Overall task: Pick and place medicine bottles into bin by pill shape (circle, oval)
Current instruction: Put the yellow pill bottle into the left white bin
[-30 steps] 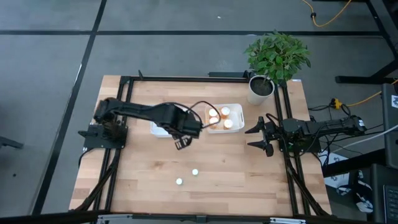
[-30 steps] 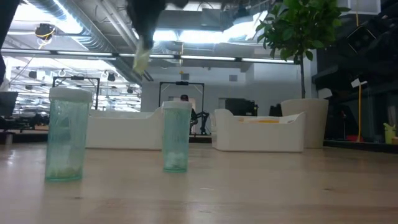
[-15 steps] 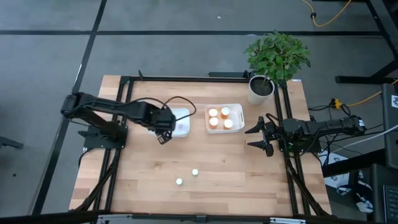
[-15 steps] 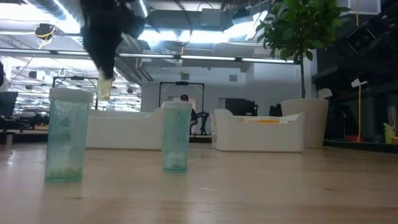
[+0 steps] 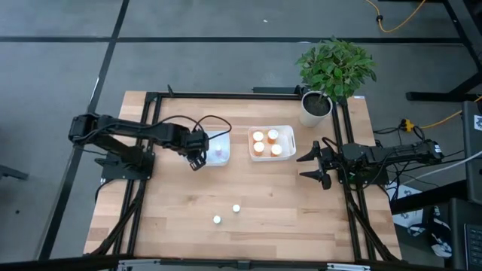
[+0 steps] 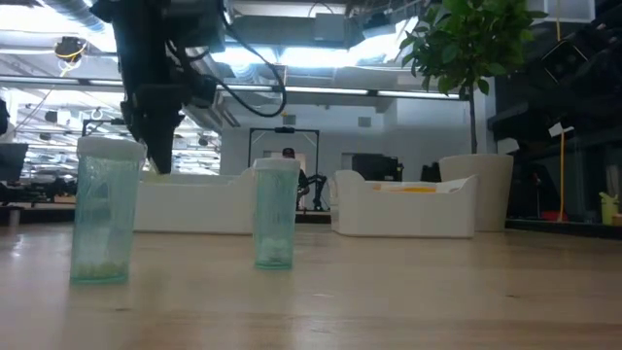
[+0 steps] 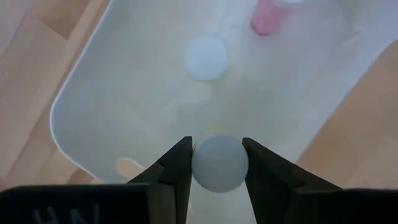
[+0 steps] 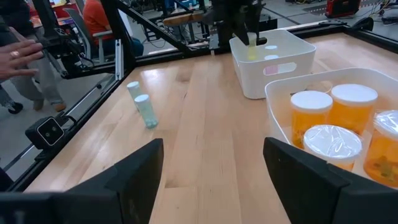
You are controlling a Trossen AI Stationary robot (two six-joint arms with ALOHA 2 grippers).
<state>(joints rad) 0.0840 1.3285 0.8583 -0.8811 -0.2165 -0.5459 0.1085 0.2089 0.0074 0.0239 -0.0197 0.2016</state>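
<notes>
No readable writing anywhere but partial letters on the left tool. Left tool (image 7: 216,163) was clamped on a small white-capped bottle (image 7: 219,163) over the left white bin (image 7: 87,87). Right tool (image 5: 312,164) waited, fingers apart, at the table (image 5: 271,203) edge. Two bottles (image 5: 226,214) stood on light wood planks; potted plant (image 5: 331,75) at corner.

We count nine medicine bottles in all. Four orange bottles (image 8: 333,140) stand in the right bin (image 5: 292,143). Two teal-tinted bottles (image 5: 236,208) are loose on the table (image 5: 301,218). Two sit in the left bin (image 5: 223,138): one white-capped bottle (image 7: 205,58) and one pink bottle (image 7: 268,15). One pale bottle (image 7: 219,165) is pinched in the left gripper (image 7: 217,148). Bins: two, both white. Arms: two, so two grippers; the right gripper (image 5: 303,166) holds nothing, fingers apart. One potted plant (image 5: 335,68). We also count one person's hand (image 8: 18,56) beyond the table.
</notes>
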